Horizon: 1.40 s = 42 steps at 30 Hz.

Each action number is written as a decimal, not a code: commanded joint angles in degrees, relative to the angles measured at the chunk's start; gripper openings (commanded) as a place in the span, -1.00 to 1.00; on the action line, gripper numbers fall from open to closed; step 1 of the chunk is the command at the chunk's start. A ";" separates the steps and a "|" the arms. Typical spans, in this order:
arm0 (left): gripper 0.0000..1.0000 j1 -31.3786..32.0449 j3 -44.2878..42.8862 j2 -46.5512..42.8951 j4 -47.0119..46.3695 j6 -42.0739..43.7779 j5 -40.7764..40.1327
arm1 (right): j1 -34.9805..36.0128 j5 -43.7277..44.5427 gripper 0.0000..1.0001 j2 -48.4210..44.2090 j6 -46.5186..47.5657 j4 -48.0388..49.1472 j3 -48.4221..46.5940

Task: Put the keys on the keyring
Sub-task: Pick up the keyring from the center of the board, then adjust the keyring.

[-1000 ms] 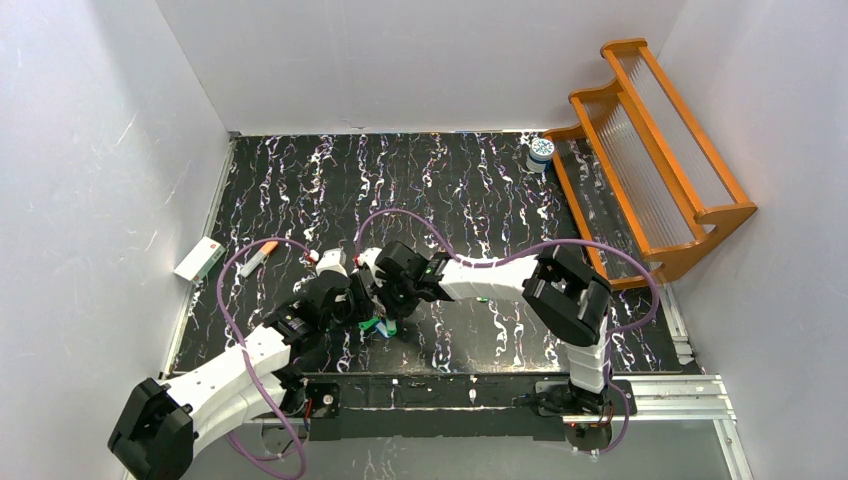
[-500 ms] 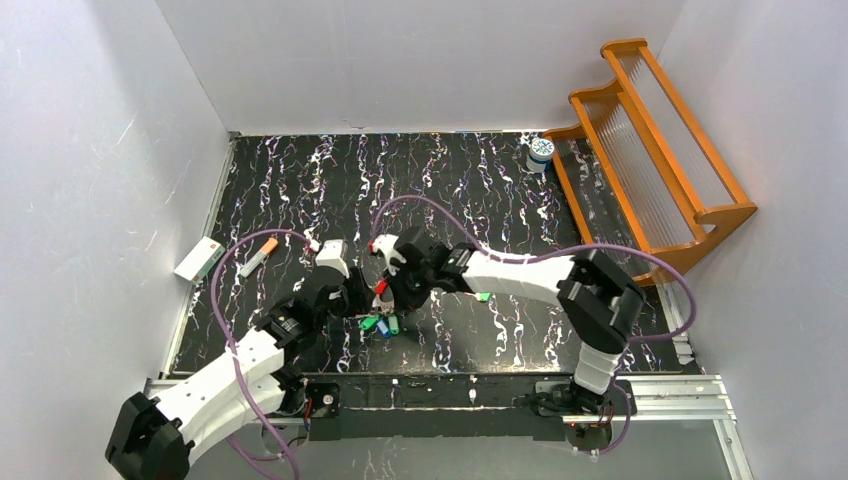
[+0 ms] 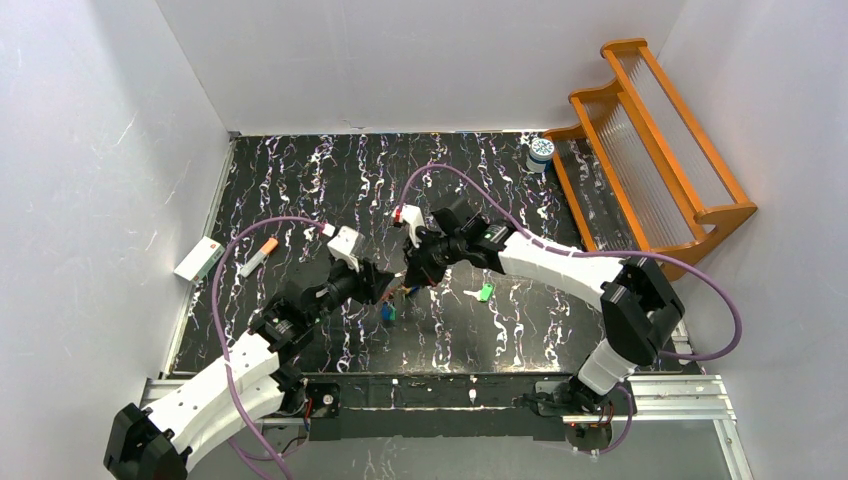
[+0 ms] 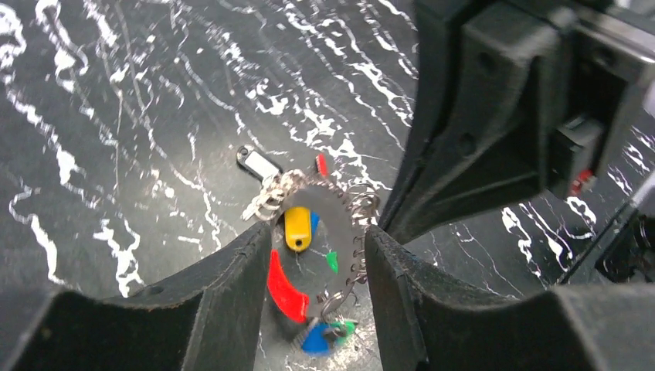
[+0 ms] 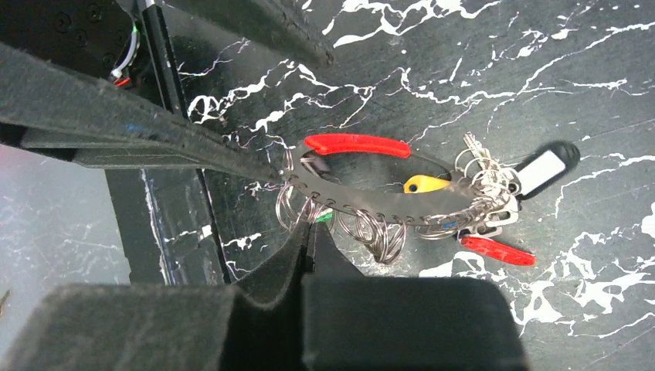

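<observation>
The keyring [image 4: 340, 207] is a dark round loop with small wire rings along its rim, held above the table. My left gripper [image 4: 318, 232] is partly open across it, one finger on each side. Yellow [image 4: 297, 228], red [image 4: 284, 287] and blue keys [image 4: 317, 338] hang from it. In the right wrist view the keyring [image 5: 378, 197] runs edge-on, and my right gripper [image 5: 311, 224] is shut on one small wire ring at its rim, with a bit of green beside the tips. From above, the left gripper [image 3: 378, 285] and right gripper [image 3: 412, 278] meet at mid-table, and a loose green key [image 3: 485, 292] lies to their right.
A white-and-blue jar [image 3: 541, 152] stands at the back right beside an orange wooden rack [image 3: 650, 150]. A white box [image 3: 198, 258] and an orange-tipped white pen [image 3: 258, 258] lie at the left. A black-and-white tag [image 5: 544, 166] hangs on the keyring.
Both grippers have moved away from the near edge and to the right, carrying the keyring and its keys up off the table. The right gripper has closed fully.
</observation>
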State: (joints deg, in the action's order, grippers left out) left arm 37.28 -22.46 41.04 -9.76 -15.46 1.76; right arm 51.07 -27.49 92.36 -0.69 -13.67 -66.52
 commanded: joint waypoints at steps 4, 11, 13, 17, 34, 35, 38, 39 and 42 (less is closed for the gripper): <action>-0.12 -0.10 -2.10 0.61 -7.27 16.58 13.86 | -1.61 -6.76 -0.97 -3.71 8.21 0.21 1.24; -0.16 -0.17 -2.88 1.30 -6.37 25.09 18.29 | -2.21 -10.86 -0.97 -6.45 15.80 -0.19 4.32; -0.17 -0.14 -2.70 1.71 -6.45 25.79 20.19 | -2.44 -10.79 -0.97 -7.38 17.49 -0.31 5.24; -0.18 -0.10 -1.35 1.96 -7.65 25.77 23.09 | -3.11 -10.93 -0.97 -9.26 18.35 1.26 7.16; -0.25 0.31 12.30 5.36 -31.77 25.44 36.94 | -4.11 -17.91 -0.97 -10.88 19.40 5.21 12.57; -0.27 0.41 12.20 6.23 -32.14 25.50 37.34 | -4.06 -18.19 -0.97 -10.86 19.45 5.25 12.60; -0.35 1.21 11.63 9.36 -33.47 25.56 38.06 | -4.11 -18.90 -0.97 -10.96 19.67 5.30 12.61; -0.39 1.60 11.38 10.41 -33.90 25.64 38.06 | -4.09 -19.16 -0.97 -11.01 19.67 5.49 12.72; -0.47 2.56 11.03 12.50 -34.52 25.91 36.51 | -4.05 -19.49 -0.97 -11.10 19.61 5.89 12.86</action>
State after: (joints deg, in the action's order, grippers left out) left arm 38.63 -10.48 51.59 -40.91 9.85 37.87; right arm 47.24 -43.97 83.61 18.24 -10.96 -54.00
